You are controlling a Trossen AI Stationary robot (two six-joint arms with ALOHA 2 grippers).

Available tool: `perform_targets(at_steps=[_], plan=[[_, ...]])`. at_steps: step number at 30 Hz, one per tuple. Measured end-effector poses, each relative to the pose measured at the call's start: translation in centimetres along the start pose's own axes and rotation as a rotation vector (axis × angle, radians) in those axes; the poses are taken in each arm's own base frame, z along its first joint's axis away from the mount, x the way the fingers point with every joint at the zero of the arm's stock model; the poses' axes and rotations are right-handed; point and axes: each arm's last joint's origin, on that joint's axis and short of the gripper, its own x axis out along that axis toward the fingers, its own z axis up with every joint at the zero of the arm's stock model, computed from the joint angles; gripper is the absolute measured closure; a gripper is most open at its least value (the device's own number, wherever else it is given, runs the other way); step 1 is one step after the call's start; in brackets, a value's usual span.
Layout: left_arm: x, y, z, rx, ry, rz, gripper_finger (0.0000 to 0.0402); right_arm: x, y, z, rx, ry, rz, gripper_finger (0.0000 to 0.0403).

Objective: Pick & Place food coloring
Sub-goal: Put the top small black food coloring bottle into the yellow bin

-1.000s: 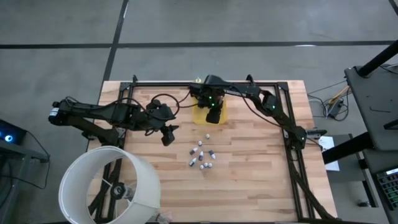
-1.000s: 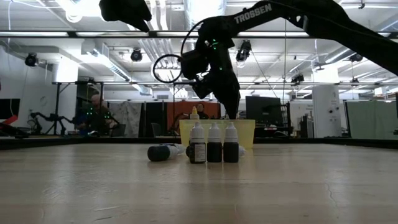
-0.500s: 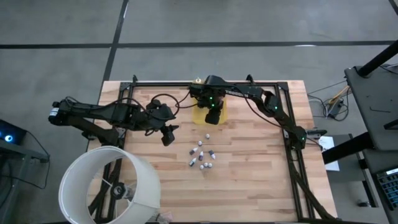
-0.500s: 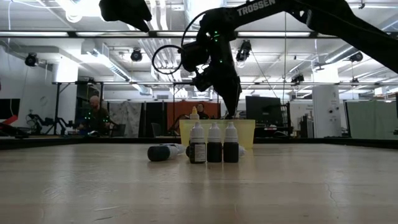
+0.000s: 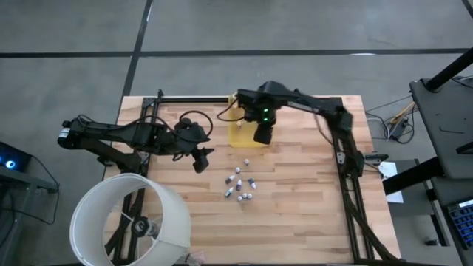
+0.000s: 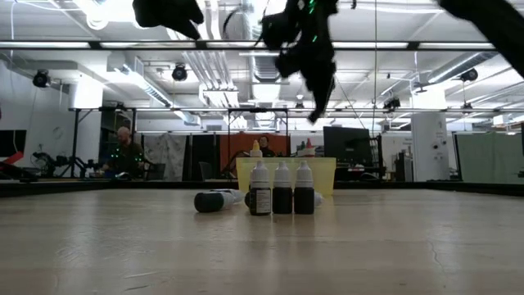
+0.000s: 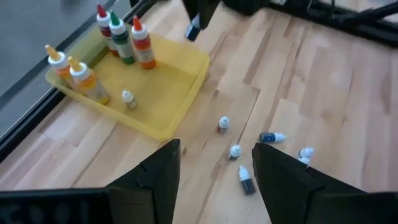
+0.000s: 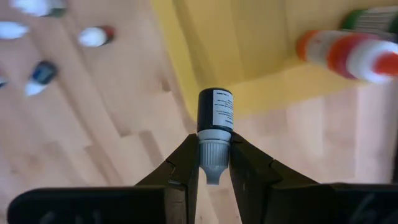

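My left gripper (image 5: 199, 164) hangs with its fingers apart and empty, beside the loose food coloring bottles (image 5: 239, 185) on the table (image 5: 303, 207). My right gripper (image 8: 210, 163) pinches one dark bottle (image 8: 214, 112) by its cap above the yellow tray (image 5: 240, 137)'s edge.

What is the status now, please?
Right gripper shut on a dark food coloring bottle, raised beside the yellow tray. Left gripper open, idle. Nothing in the way.
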Motion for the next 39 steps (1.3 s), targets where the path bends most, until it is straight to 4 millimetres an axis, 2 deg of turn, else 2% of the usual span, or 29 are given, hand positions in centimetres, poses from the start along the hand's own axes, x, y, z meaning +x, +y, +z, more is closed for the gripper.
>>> perform_targets(at_steps=[8, 11, 15, 20, 26, 30, 35, 39], plan=[[0.0, -1.0, 2.4, 0.003, -0.229, -0.089, 0.0229, -9.1, 1.1, -7.2, -0.014, -0.277, 0.065, 0.0337], [0.1, -1.3, 3.4, 0.015, -0.322, -0.111, 0.0229, -11.5, 1.3, -9.7, 0.006, -0.367, 0.076, 0.0337], [0.4, -1.0, 4.4, -0.006, -0.387, -0.168, 0.0229, -13.7, 1.6, -12.0, 0.026, -0.463, 0.131, 0.0337], [1.2, -0.4, 5.0, -0.038, -0.377, -0.196, 0.0221, -14.7, 2.3, -13.3, 0.015, -0.503, 0.159, 0.0337], [1.2, -0.7, 7.5, -0.023, -0.368, -0.196, 0.0174, -14.6, 2.6, -13.3, 0.002, -0.502, 0.164, 0.0337], [2.0, -1.3, 9.1, 0.037, -0.263, -0.161, 0.0150, -14.4, 2.6, -13.0, -0.012, -0.495, 0.161, 0.0337], [3.5, -2.4, 10.8, 0.139, -0.134, -0.119, 0.0145, -14.4, 2.7, -13.0, -0.023, -0.495, 0.164, 0.0337], [4.6, -3.1, 12.6, 0.199, -0.121, -0.113, 0.0145, -14.4, 2.8, -13.0, -0.052, -0.496, 0.173, 0.0337]])
